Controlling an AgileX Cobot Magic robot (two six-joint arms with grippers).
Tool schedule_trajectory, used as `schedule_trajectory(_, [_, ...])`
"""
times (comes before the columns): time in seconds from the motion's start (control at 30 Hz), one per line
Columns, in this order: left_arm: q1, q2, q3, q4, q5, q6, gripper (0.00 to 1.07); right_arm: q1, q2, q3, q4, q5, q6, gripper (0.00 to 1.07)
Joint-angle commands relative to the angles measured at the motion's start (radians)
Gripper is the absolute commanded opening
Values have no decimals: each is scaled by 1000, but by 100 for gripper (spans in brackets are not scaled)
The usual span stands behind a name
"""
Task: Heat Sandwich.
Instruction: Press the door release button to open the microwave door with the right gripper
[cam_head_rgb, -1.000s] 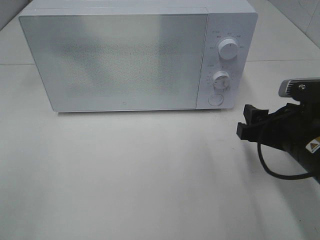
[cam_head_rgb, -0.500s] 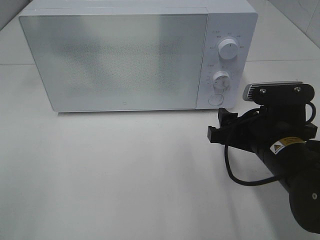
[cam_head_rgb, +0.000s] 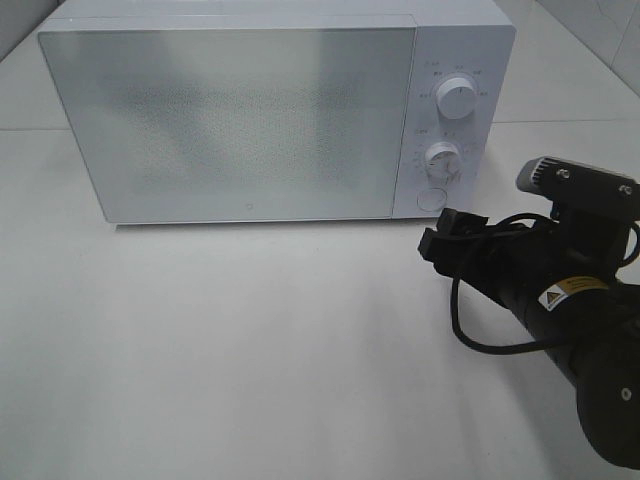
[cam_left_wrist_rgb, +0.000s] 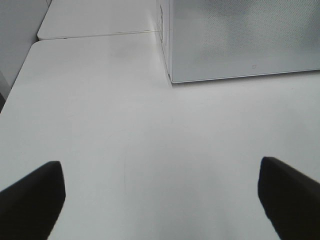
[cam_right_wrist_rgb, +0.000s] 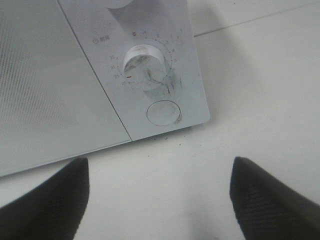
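Note:
The sandwich and its pink plate are out of view in every frame. The white microwave (cam_head_rgb: 240, 110) stands at the back of the table with its frosted door shut. My right gripper (cam_head_rgb: 440, 233) is open and empty, just in front of and below the round door button (cam_head_rgb: 431, 199) at the control panel's lower end, not touching it. The right wrist view shows the gripper (cam_right_wrist_rgb: 157, 200) with its jaws wide apart, facing the button (cam_right_wrist_rgb: 163, 112) and the lower knob (cam_right_wrist_rgb: 145, 67). My left gripper (cam_left_wrist_rgb: 160, 197) is open and empty over bare table, left of the microwave's front corner (cam_left_wrist_rgb: 240, 40).
The control panel carries an upper knob (cam_head_rgb: 457, 98) and a lower knob (cam_head_rgb: 441, 158). The white table (cam_head_rgb: 250, 350) stretches in front of the microwave. A seam in the tabletop runs behind the microwave's left side (cam_left_wrist_rgb: 95, 35).
My right arm has come in from the right edge toward the microwave's control panel and now sits slightly higher, closer to the round button. The microwave door stays shut.

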Motion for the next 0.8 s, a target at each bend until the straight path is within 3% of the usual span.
schedule_trajectory(0.03, [-10,-24,1,-4,-4,-6,103,0,-2,-7,-1,-6,292,76])
schedule_trajectory(0.33, [-10,-24,1,-4,-4,-6,103,0,-2,-7,-4,-6,755,76])
schedule_trajectory(0.8, [-10,-24,1,-4,-4,-6,103,0,-2,-7,-8,-1,1201,74])
